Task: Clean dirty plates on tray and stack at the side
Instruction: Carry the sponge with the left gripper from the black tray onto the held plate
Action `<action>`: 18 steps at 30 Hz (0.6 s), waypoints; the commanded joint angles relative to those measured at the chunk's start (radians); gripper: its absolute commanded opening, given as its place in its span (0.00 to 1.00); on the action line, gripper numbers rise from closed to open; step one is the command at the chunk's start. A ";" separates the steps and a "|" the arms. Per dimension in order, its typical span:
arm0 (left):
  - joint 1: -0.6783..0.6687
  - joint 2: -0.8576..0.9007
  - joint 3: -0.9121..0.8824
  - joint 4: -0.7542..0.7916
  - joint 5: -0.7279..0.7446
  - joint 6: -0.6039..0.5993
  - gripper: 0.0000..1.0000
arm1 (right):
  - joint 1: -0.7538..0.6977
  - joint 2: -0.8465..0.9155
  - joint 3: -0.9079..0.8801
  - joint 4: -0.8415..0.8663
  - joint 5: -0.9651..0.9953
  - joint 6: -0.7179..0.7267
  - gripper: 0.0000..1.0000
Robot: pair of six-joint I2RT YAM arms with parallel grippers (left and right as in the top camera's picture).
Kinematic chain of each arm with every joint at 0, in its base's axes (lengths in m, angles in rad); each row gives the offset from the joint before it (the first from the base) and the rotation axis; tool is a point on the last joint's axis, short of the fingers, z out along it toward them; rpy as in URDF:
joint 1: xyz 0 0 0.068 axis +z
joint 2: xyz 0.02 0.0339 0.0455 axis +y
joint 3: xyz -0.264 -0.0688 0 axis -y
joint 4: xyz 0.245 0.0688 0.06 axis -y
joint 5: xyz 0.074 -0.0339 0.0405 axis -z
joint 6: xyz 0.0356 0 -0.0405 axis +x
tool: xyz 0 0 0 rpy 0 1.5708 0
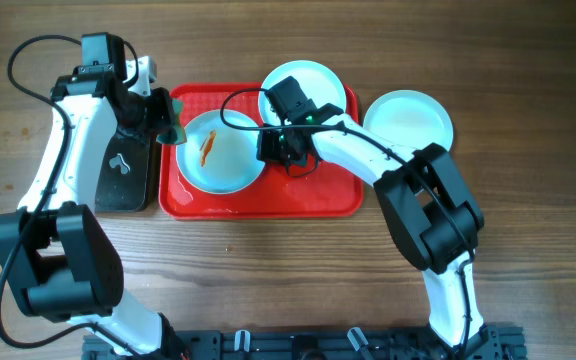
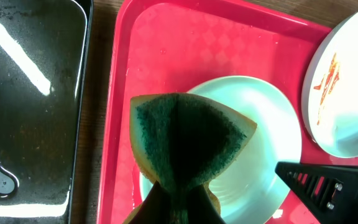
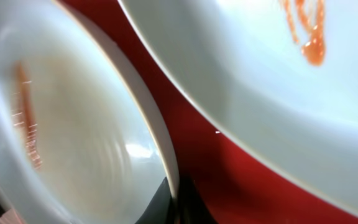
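green sponge [image 2: 185,143] clamped in left hand [image 1: 173,126]; right hand [image 1: 283,150] pinches plate [image 3: 73,124] at rim.

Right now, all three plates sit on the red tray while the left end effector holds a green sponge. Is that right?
Not quite. Only two plates sit on the red tray; the third plate lies on the table just off the tray's right end, as the overhead view shows. The left end effector does hold the green sponge.
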 commanded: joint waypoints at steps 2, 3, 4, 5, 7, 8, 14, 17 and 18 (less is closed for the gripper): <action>-0.005 0.008 -0.006 -0.002 0.020 0.013 0.04 | -0.001 0.018 0.006 -0.003 -0.027 -0.053 0.04; -0.005 0.008 -0.006 -0.002 0.020 0.013 0.04 | -0.001 0.018 0.006 -0.003 -0.028 -0.060 0.04; -0.005 0.008 -0.006 -0.002 0.020 0.013 0.04 | -0.002 0.018 0.006 -0.005 -0.028 -0.062 0.04; -0.005 0.008 -0.006 -0.002 0.019 0.013 0.04 | -0.002 0.018 0.007 -0.008 -0.031 -0.069 0.04; -0.005 0.008 -0.006 -0.001 0.019 0.013 0.04 | -0.002 0.018 0.007 -0.011 -0.035 -0.072 0.04; -0.005 0.008 -0.006 -0.001 0.020 0.013 0.04 | -0.002 0.018 0.007 -0.011 -0.037 -0.074 0.04; -0.005 0.008 -0.006 -0.002 0.020 0.013 0.04 | -0.002 0.018 0.007 -0.018 -0.061 -0.076 0.10; -0.005 0.008 -0.006 -0.001 0.020 0.013 0.04 | -0.002 0.018 0.007 -0.022 -0.090 -0.076 0.18; -0.005 0.008 -0.006 -0.002 0.019 0.014 0.04 | -0.002 0.018 0.007 -0.027 -0.108 -0.074 0.20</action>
